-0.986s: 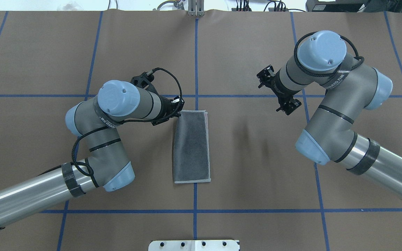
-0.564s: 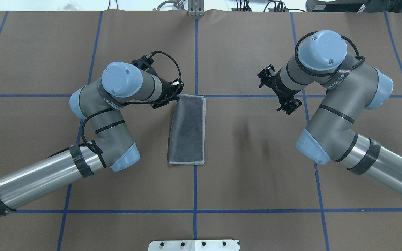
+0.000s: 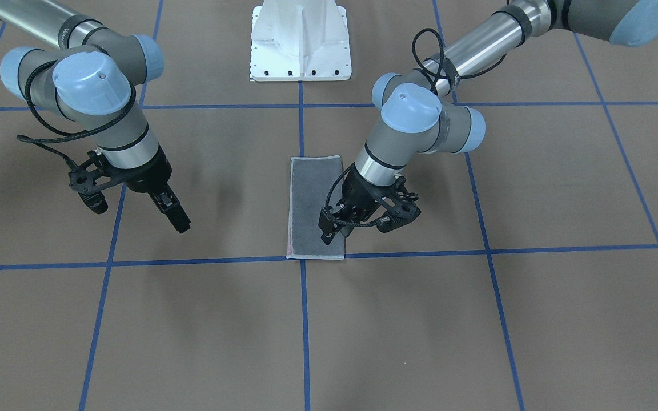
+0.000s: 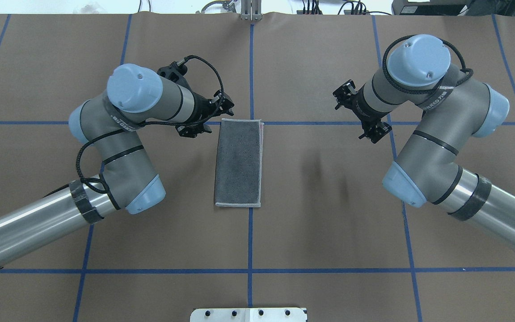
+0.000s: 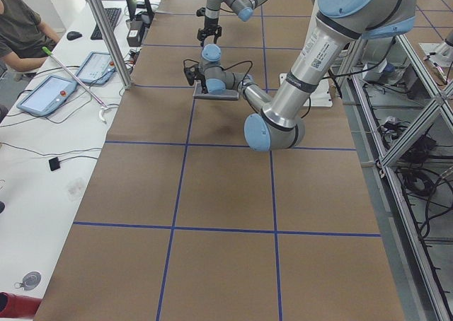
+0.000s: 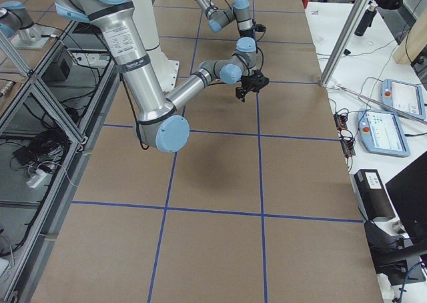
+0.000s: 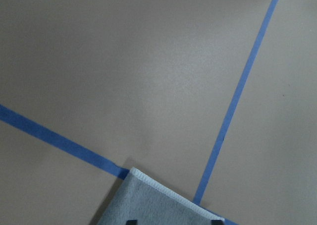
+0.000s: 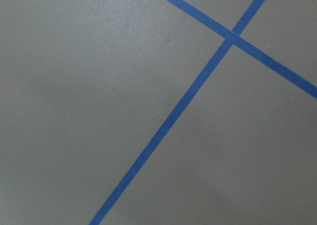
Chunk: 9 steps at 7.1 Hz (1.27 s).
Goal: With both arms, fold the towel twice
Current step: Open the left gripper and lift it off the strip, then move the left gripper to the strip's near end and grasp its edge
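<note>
The towel lies flat near the table's middle, folded into a narrow strip. Its dark grey face is up and a thin pink edge shows along one long side. It also shows in the front view. My left gripper is open over the towel's far left corner. In the left wrist view its gripper has the two tips apart over the towel's far edge, holding nothing. My right gripper hangs above bare table well to the right of the towel. It is open.
Blue tape lines cross the brown table cover. The white pedestal base stands at the robot's edge. A metal post stands at the far edge. A person sits at a side desk beyond the table.
The left gripper pulled the towel away from the robot to the far tape line, then let go of its corner. The right arm barely moved.
</note>
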### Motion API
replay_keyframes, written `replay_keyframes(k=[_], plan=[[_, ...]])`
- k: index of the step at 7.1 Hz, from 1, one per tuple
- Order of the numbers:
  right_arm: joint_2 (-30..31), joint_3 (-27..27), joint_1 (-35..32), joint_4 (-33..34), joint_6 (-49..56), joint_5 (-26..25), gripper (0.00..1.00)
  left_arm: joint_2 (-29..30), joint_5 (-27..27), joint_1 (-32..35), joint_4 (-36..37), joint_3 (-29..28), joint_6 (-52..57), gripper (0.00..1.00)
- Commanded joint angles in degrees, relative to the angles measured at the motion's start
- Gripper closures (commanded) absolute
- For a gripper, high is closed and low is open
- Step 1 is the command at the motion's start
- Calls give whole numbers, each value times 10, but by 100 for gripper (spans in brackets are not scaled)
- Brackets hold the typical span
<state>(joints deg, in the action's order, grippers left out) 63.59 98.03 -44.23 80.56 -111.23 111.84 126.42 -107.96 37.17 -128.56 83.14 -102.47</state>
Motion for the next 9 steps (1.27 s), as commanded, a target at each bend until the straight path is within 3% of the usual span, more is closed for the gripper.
replay_keyframes(k=[1, 2, 5, 9], plan=[[22, 2, -22, -1, 80, 44, 0, -76, -2, -19, 2, 82, -29, 18], [29, 2, -34, -1, 108, 67, 0, -87, -1, -40, 7, 100, -53, 19], [43, 6, -45, -1, 154, 92, 0, -92, 71, -128, 63, 128, -94, 40], [43, 7, -43, -1, 153, 92, 0, -96, 106, -162, 64, 128, -95, 48]])
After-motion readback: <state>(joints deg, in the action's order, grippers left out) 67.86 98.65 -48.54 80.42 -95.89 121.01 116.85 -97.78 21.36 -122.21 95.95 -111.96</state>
